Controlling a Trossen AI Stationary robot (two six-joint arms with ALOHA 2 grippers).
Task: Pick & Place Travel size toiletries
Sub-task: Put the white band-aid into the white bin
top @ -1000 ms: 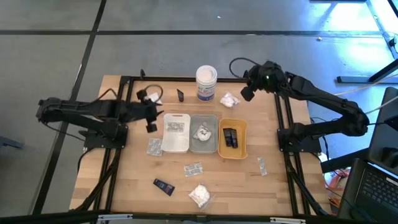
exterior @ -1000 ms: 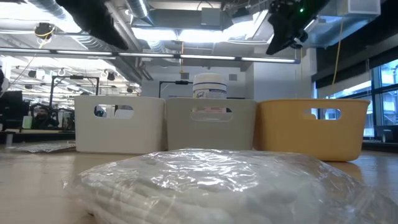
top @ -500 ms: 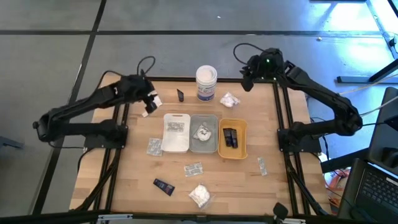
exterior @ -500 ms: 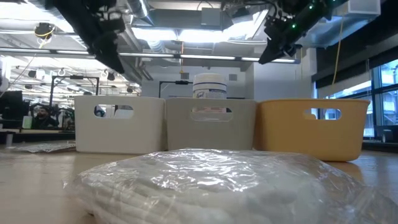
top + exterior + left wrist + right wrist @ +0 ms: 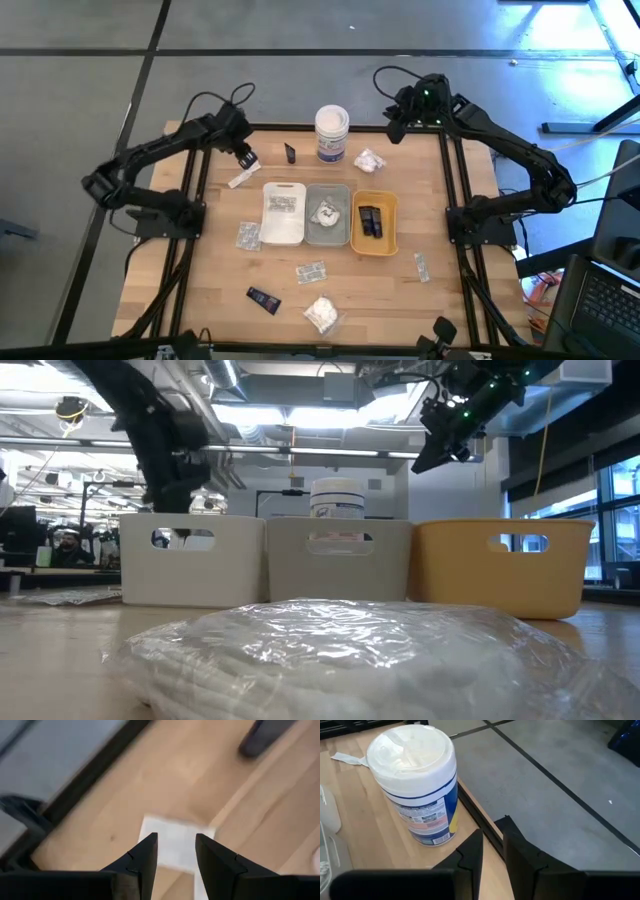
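High view: left gripper (image 5: 243, 158) moved over sachet (image 5: 238, 180).

in the low view a big blurred plastic-wrapped bundle (image 5: 340, 655) hides most of the tabletop, and the tub (image 5: 337, 500) shows only above the trays (image 5: 340, 565).

Left gripper (image 5: 243, 158) raised over the table's far left, fingers parted; right gripper (image 5: 392, 132) high at the far edge, fingers narrowly apart.
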